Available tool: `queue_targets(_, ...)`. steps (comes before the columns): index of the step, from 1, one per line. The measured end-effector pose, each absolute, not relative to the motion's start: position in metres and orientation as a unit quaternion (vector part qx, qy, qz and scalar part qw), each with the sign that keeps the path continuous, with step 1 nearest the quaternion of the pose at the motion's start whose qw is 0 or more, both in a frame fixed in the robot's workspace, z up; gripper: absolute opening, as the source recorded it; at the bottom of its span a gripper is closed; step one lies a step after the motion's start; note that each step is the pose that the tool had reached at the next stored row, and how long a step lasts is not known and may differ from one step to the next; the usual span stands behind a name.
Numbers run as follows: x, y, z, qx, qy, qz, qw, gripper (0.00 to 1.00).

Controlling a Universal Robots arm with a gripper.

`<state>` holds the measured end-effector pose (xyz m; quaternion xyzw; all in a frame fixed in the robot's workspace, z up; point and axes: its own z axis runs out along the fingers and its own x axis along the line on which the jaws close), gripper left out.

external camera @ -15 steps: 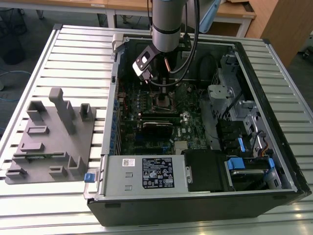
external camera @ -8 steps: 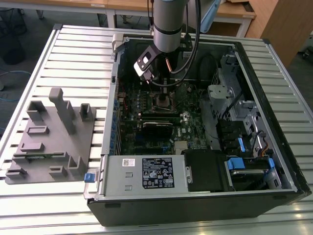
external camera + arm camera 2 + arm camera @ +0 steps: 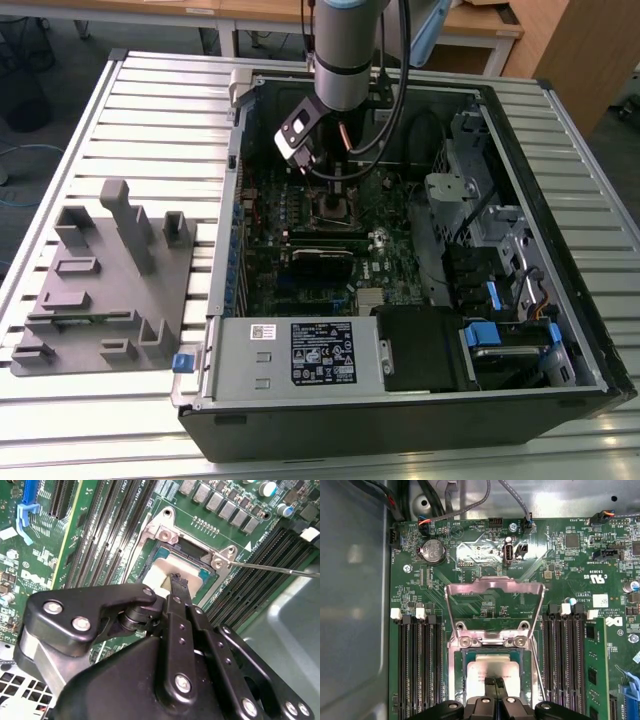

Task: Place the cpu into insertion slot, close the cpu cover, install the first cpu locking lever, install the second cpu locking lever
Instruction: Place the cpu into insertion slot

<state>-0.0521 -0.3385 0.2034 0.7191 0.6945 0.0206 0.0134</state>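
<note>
Pincer (image 3: 493, 681) clenched shut, tips on cpu (image 3: 482, 667) seated in insertion slot (image 3: 187, 546); cpu cover (image 3: 494, 586) raised.

Bright, even light outside, the computer case (image 3: 400, 432) dim inside, and glare whitens the cpu (image 3: 162, 572).

The gripper (image 3: 178, 581) hid much of the cpu (image 3: 161, 571) in the second wrist view. The picture's edge cut off part of the cpu and the insertion slot (image 3: 466, 675) in the first wrist view. In the exterior view, the arm (image 3: 345, 50) was cropped, and the slot was too small to make out.
</note>
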Motion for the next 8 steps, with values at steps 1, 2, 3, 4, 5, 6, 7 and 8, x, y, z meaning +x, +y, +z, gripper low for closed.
queue_targets(1, -0.0518, -0.3385, 0.2033, 0.719, 0.694, 0.021, 0.013, 0.10)
queue_targets(2, -0.0517, -0.3385, 0.2030, 0.719, 0.694, 0.021, 0.013, 0.10)
queue_targets(3, -0.0516, -0.3384, 0.2026, 0.719, 0.694, 0.021, 0.013, 0.10)
queue_targets(4, -0.0516, -0.3384, 0.2020, 0.719, 0.694, 0.021, 0.013, 0.10)
queue_targets(5, -0.0516, -0.3384, 0.2014, 0.719, 0.694, 0.021, 0.013, 0.10)
queue_targets(6, -0.0516, -0.3385, 0.2008, 0.719, 0.694, 0.021, 0.013, 0.10)
queue_targets(7, -0.0516, -0.3385, 0.2002, 0.719, 0.694, 0.021, 0.013, 0.10)
queue_targets(8, -0.0516, -0.3385, 0.2001, 0.719, 0.694, 0.021, 0.013, 0.10)
